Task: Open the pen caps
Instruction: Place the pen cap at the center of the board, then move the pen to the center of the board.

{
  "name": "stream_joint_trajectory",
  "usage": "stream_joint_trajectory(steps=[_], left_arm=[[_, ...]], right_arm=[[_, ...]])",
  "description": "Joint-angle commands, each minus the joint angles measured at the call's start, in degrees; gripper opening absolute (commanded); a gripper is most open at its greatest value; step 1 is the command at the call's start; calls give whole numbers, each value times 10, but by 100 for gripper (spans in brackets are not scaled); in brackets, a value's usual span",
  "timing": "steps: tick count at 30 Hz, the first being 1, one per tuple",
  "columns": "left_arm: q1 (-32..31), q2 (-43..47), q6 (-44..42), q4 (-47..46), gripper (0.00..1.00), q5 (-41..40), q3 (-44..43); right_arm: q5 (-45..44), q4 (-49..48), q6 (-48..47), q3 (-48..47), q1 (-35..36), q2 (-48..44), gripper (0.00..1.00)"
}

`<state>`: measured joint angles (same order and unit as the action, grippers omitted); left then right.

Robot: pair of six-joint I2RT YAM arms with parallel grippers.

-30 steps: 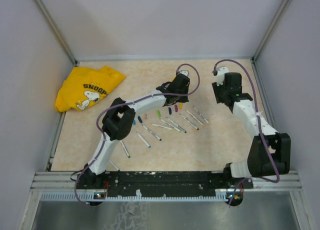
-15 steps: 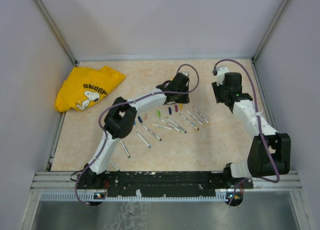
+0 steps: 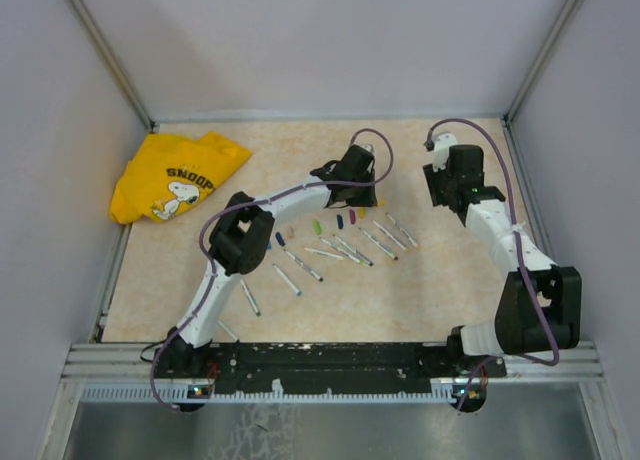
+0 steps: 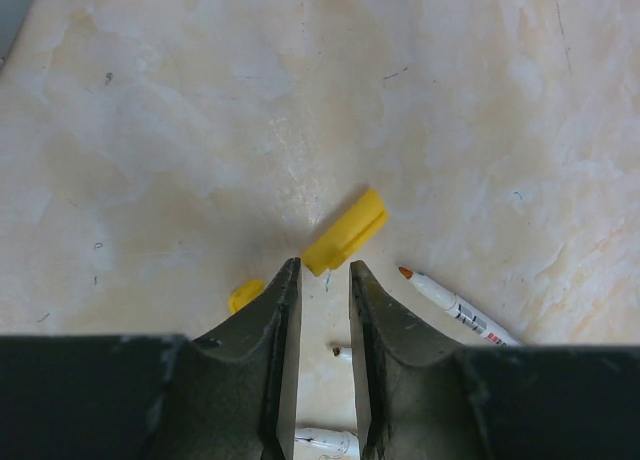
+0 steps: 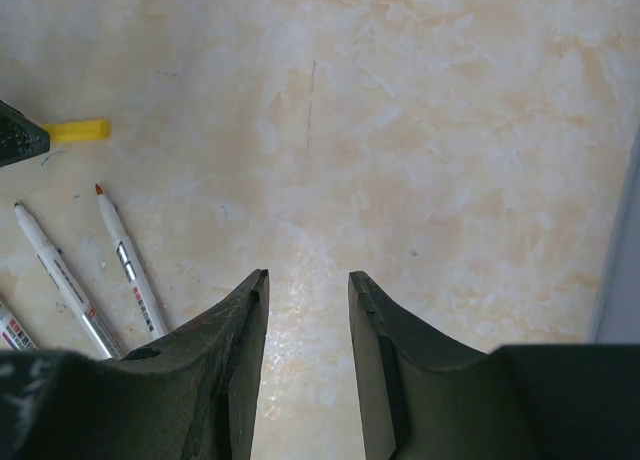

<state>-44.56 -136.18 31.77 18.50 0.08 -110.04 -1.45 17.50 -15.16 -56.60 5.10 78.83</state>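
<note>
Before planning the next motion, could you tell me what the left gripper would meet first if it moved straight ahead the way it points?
Most likely the yellow cap, lying on the table just ahead of the left gripper. How high the gripper hangs above the table is unclear.

You get bright, even light from overhead in all three views, with no hard glare. Shadows on the bench [image 3: 430, 280] are soft and short. Your overhead view is sharp, though small things stay tiny. In both wrist views the dark jaws go soft toward the bottom edge.
</note>
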Motion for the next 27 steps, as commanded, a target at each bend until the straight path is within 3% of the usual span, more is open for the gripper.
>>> stream_joint_trajectory(steps=[1,8,12,16,20,27], left_arm=[[3,2,1,-9,30,9,-9],[3,85,-56,-71,31,33,59],[10,195,-129,-173,35,75,176],[44,283,-188,-249,43,124,292],[89,321,-249,-215,48,137,327],[126,324,-334,-132,62,54,326]], right_arm=[[4,-24,3,0,-2,-25,38],[20,-19,1,0,-2,-28,38],[57,-5,-11,-1,-2,-36,38],[149,32,-45,-5,-2,-44,37],[227,59,-74,-8,-2,-43,36],[272,80,-96,-13,-1,-37,36]])
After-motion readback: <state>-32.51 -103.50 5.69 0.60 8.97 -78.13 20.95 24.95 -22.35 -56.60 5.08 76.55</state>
